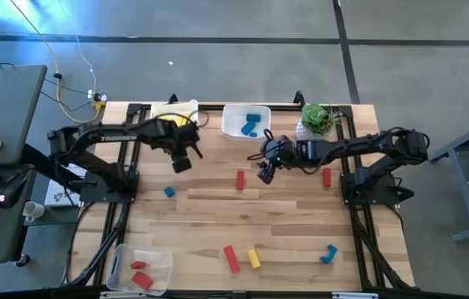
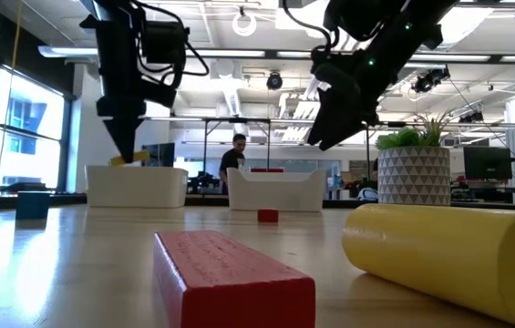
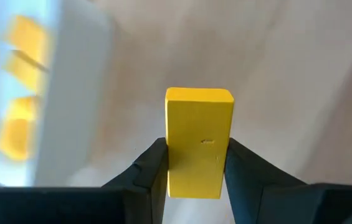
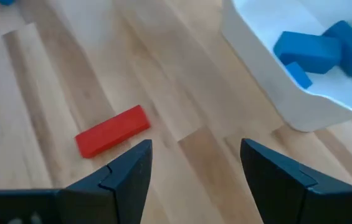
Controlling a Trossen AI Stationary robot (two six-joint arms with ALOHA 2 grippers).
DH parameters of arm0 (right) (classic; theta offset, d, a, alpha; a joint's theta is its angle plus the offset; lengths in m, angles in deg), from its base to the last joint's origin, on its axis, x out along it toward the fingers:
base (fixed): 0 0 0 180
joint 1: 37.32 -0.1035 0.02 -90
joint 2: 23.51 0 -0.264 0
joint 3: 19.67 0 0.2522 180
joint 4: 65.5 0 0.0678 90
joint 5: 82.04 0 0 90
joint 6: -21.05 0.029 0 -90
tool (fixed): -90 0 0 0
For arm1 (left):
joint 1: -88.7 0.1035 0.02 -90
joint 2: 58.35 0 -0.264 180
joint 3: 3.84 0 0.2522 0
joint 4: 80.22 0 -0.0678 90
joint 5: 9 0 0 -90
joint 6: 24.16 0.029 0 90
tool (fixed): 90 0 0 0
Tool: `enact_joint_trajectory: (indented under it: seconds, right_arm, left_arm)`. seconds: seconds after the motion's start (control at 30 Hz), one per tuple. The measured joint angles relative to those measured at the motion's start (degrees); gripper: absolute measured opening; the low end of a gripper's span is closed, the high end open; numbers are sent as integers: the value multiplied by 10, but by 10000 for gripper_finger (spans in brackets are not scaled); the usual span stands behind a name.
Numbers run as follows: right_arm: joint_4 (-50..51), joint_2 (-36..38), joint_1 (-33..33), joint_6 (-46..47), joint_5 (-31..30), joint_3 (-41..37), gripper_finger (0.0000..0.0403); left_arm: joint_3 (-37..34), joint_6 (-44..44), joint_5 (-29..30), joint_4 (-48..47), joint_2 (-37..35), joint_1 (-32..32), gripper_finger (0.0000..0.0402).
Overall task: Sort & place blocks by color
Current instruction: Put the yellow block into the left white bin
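The left hand [image 3: 194,168] pinched a yellow block [image 3: 199,140] just beside the yellow-block bin [image 1: 174,110]. The right hand [image 4: 194,171], fingers spread and empty, hovered near that bin's blue-block neighbour [image 4: 269,74].

We're seeing three blocks [image 1: 251,125] lying in the far middle bin [image 1: 245,121] (plant [image 1: 317,119] sitting just right), another bin [image 1: 141,270] sitting front-left.

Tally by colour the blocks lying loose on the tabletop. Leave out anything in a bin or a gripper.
Red blocks: 3
Blue blocks: 2
Yellow blocks: 1
Total: 6
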State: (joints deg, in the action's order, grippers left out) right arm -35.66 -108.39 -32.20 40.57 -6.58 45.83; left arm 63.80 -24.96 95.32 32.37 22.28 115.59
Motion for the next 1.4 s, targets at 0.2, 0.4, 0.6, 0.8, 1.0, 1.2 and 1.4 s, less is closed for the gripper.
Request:
enact_joint_trajectory:
  seconds: [0.2,0.4,0.6,0.8,1.0,1.2,1.4]
  right_arm:
    - [15,0,-21,27,15,0,231]
    - [44,0,-44,70,31,0,231]
    - [78,0,-76,123,38,0,231]
    - [116,0,-113,172,40,0,231]
    - [179,0,-146,247,22,0,231]
    - [277,0,-175,336,-20,0,231]
    - [368,0,-202,435,-65,0,231]
  left_arm:
    - [29,11,18,6,-11,61,107]
    - [39,11,15,24,-11,131,106]
    - [39,10,9,57,-11,200,108]
    - [39,11,-70,95,-11,259,108]
    - [39,10,-92,124,1,290,110]
    - [39,5,-88,130,12,298,118]
    - [39,5,-83,132,13,298,157]
